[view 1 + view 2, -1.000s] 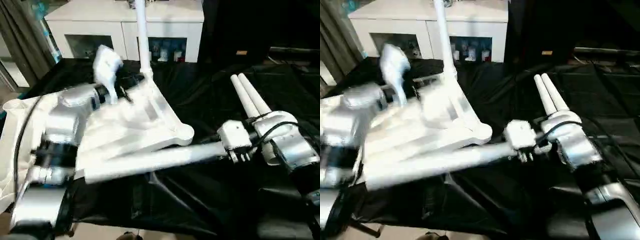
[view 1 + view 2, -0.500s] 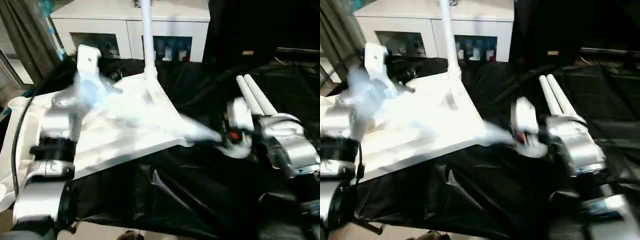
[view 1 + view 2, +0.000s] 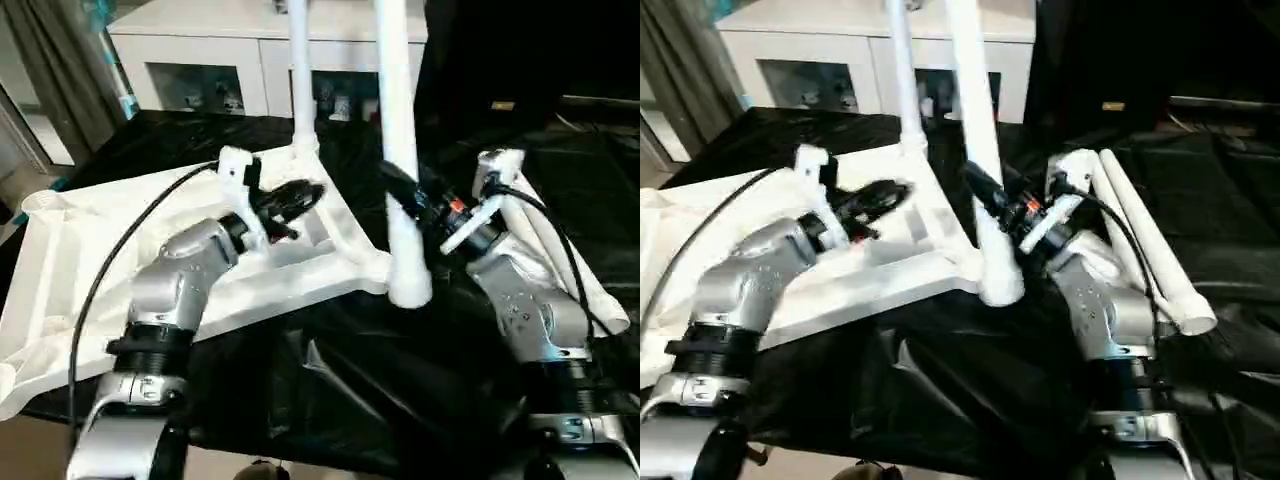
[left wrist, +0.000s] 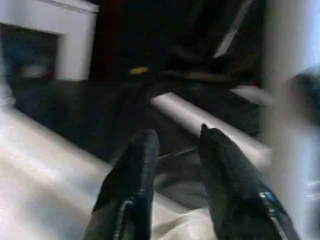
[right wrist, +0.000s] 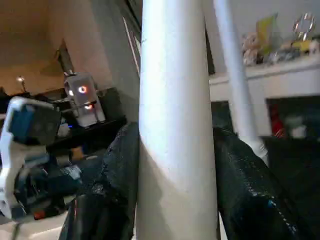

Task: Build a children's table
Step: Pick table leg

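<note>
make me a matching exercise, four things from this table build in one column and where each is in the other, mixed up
Things
1. held leg
2. fitted leg
3. spare legs
4. left gripper

Places
A. lying on the black cloth
B. upright in the tabletop's far corner socket
C. clamped in the right gripper
D. empty, over the tabletop

Pairs: 1-C, 2-B, 3-A, 4-D

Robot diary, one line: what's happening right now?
right end effector: grips upright table leg | leg foot: just beside tabletop corner | left end effector: empty over tabletop
</note>
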Available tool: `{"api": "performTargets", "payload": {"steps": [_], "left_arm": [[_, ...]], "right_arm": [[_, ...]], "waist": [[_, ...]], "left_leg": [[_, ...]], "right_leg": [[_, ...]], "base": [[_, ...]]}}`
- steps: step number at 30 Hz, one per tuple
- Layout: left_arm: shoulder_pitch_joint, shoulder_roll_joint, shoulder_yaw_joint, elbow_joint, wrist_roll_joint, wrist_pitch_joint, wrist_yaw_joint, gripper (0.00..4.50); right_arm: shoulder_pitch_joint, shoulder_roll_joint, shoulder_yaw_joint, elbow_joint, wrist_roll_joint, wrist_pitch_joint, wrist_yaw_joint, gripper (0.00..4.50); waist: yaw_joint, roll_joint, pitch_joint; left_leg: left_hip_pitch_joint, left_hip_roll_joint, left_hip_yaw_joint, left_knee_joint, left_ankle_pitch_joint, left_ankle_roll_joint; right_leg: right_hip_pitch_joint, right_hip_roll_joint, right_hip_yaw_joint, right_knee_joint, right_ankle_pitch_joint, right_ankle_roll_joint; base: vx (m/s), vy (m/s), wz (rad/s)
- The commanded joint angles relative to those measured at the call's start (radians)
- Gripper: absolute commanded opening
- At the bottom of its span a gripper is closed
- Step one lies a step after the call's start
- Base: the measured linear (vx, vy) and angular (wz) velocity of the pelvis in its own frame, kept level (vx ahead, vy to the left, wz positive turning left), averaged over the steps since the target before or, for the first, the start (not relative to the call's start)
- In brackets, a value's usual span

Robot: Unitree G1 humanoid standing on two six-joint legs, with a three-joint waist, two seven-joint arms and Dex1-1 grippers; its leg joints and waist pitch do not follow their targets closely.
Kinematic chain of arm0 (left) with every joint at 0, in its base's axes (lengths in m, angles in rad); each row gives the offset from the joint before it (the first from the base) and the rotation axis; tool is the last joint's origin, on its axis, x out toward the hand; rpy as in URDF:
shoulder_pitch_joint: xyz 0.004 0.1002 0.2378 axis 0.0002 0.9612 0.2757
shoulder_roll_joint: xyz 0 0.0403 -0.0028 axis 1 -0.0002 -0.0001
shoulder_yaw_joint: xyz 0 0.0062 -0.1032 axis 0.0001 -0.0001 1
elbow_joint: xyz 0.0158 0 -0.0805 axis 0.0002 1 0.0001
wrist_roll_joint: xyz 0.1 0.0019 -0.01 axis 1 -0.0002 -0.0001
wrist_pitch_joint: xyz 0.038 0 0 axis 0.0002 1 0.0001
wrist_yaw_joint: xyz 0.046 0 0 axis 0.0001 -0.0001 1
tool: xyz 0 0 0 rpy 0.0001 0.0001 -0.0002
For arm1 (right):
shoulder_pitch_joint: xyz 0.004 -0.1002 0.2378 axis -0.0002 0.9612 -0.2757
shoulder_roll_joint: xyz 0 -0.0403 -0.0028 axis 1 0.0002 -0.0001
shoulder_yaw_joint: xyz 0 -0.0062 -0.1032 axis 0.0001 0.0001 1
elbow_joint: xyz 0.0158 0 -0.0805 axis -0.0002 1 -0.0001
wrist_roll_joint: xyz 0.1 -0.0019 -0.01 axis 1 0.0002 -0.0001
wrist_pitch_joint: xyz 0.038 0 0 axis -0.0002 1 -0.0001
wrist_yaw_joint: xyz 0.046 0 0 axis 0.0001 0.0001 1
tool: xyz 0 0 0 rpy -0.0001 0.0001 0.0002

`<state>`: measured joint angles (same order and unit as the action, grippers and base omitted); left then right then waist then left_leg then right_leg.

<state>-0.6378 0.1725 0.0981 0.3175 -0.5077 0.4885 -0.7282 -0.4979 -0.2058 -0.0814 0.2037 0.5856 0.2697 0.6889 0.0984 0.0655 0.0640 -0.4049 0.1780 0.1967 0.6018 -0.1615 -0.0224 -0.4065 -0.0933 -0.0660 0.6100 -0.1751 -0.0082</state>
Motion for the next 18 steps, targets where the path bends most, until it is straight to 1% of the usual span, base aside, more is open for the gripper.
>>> {"api": "performTargets", "payload": {"steps": [1,2,3,4,5,6,7,8,9,10,11,12,13,15,16,18], "left_arm": [[-0.029,-0.011,0.020,-0.049,-0.084,0.080,-0.035,1.96],[-0.037,-0.023,0.021,-0.060,-0.104,0.100,-0.040,2.27],[-0.041,-0.028,0.021,-0.062,-0.108,0.104,-0.040,2.34],[-0.047,-0.035,0.020,-0.063,-0.111,0.107,-0.037,2.34],[-0.056,-0.044,0.016,-0.060,-0.109,0.121,-0.031,2.38],[-0.068,-0.055,-0.001,-0.049,-0.097,0.137,-0.029,2.38],[-0.073,-0.060,-0.010,-0.041,-0.089,0.140,-0.031,2.68],[-0.074,-0.061,-0.016,-0.042,-0.091,0.144,-0.030,2.78],[-0.073,-0.061,-0.020,-0.044,-0.094,0.148,-0.028,2.79],[-0.073,-0.069,-0.020,-0.046,-0.105,0.155,-0.026,2.82],[-0.073,-0.083,-0.014,-0.055,-0.135,0.176,-0.028,2.94],[-0.072,-0.089,-0.009,-0.062,-0.154,0.191,-0.031,3.22],[-0.066,-0.104,-0.004,-0.085,-0.202,0.229,-0.043,3.22],[-0.057,-0.112,-0.012,-0.112,-0.229,0.257,-0.059,3.30],[-0.054,-0.114,-0.013,-0.116,-0.231,0.258,-0.062,3.41],[-0.053,-0.118,-0.011,-0.117,-0.233,0.260,-0.065,3.67]], "right_arm": [[-0.003,-0.005,0.004,-0.049,0.048,0.072,0.034,1.69],[0.005,-0.011,0.013,-0.066,0.066,0.110,0.053,1.69],[0.008,-0.014,0.017,-0.072,0.072,0.123,0.062,1.69],[0.014,-0.019,0.023,-0.082,0.082,0.143,0.076,1.69],[0.024,-0.029,0.034,-0.098,0.089,0.170,0.094,1.69],[0.041,-0.042,0.052,-0.118,0.097,0.202,0.119,1.69],[0.046,-0.047,0.057,-0.123,0.102,0.214,0.128,1.69],[0.049,-0.049,0.060,-0.129,0.109,0.222,0.128,1.69],[0.050,-0.050,0.061,-0.132,0.113,0.227,0.127,1.69],[0.053,-0.053,0.066,-0.135,0.114,0.232,0.129,1.69],[0.055,-0.054,0.070,-0.136,0.114,0.239,0.130,1.69],[0.055,-0.054,0.070,-0.136,0.114,0.244,0.130,1.69],[0.054,-0.052,0.069,-0.135,0.113,0.258,0.129,1.69],[0.050,-0.048,0.064,-0.132,0.114,0.271,0.126,1.69],[0.049,-0.048,0.062,-0.133,0.116,0.275,0.126,1.69],[0.048,-0.049,0.060,-0.136,0.117,0.281,0.125,1.69]], "waist": [[0.002,-0.019,-0.080],[0.003,-0.017,-0.080],[0.001,-0.022,-0.079],[0.004,-0.019,-0.079],[0.004,-0.019,-0.079],[0.004,-0.028,-0.080],[0.006,-0.025,-0.079],[0.005,-0.024,-0.080],[0.005,-0.028,-0.081],[0.005,-0.028,-0.081],[0.005,-0.029,-0.081],[0.005,-0.029,-0.081],[0.005,-0.031,-0.081],[0.006,-0.029,-0.081],[0.006,-0.028,-0.080],[0.006,-0.030,-0.079]], "left_leg": [[0.027,0.043,-0.024,-0.073,-0.251,0.023],[0.028,0.043,-0.024,-0.073,-0.245,0.025],[0.026,0.043,-0.023,-0.073,-0.237,0.030],[0.026,0.044,-0.024,-0.072,-0.221,0.036],[0.025,0.045,-0.024,-0.072,-0.220,0.035],[0.024,0.044,-0.024,-0.071,-0.209,0.038],[0.026,0.044,-0.024,-0.071,-0.197,0.037],[0.027,0.043,-0.023,-0.070,-0.195,0.037],[0.025,0.042,-0.022,-0.069,-0.185,0.038],[0.025,0.042,-0.022,-0.068,-0.180,0.037],[0.024,0.043,-0.022,-0.069,-0.179,0.036],[0.023,0.042,-0.022,-0.068,-0.173,0.036],[0.024,0.042,-0.021,-0.066,-0.169,0.038],[0.024,0.044,-0.021,-0.066,-0.172,0.043],[0.024,0.044,-0.022,-0.067,-0.179,0.044],[0.023,0.043,-0.022,-0.067,-0.180,0.041]], "right_leg": [[0.042,-0.057,0.037,-0.074,-0.261,-0.203],[0.041,-0.057,0.038,-0.074,-0.266,-0.201],[0.042,-0.056,0.038,-0.077,-0.268,-0.197],[0.043,-0.055,0.039,-0.078,-0.270,-0.185],[0.043,-0.055,0.038,-0.077,-0.270,-0.181],[0.046,-0.056,0.039,-0.076,-0.266,-0.175],[0.045,-0.054,0.039,-0.077,-0.268,-0.168],[0.043,-0.053,0.040,-0.078,-0.266,-0.168],[0.045,-0.055,0.040,-0.077,-0.262,-0.168],[0.044,-0.055,0.040,-0.077,-0.257,-0.168],[0.046,-0.056,0.040,-0.077,-0.254,-0.170],[0.046,-0.056,0.039,-0.076,-0.246,-0.176],[0.046,-0.055,0.038,-0.073,-0.239,-0.188],[0.045,-0.056,0.039,-0.074,-0.237,-0.196],[0.046,-0.056,0.038,-0.075,-0.248,-0.189],[0.047,-0.055,0.038,-0.078,-0.258,-0.181]], "base": [[0.000,0.000,0.00],[0.000,0.000,0.00],[0.000,0.000,0.00],[0.000,0.000,0.00],[0.000,0.000,0.00],[0.000,0.000,0.00],[0.000,0.000,0.00],[0.000,0.000,0.00],[0.000,0.000,0.00],[0.000,0.000,0.00],[0.000,0.000,0.00],[0.000,0.000,0.00],[0.000,0.000,0.00],[0.000,0.000,0.00],[0.000,0.000,0.00],[0.000,0.000,0.00]]}}
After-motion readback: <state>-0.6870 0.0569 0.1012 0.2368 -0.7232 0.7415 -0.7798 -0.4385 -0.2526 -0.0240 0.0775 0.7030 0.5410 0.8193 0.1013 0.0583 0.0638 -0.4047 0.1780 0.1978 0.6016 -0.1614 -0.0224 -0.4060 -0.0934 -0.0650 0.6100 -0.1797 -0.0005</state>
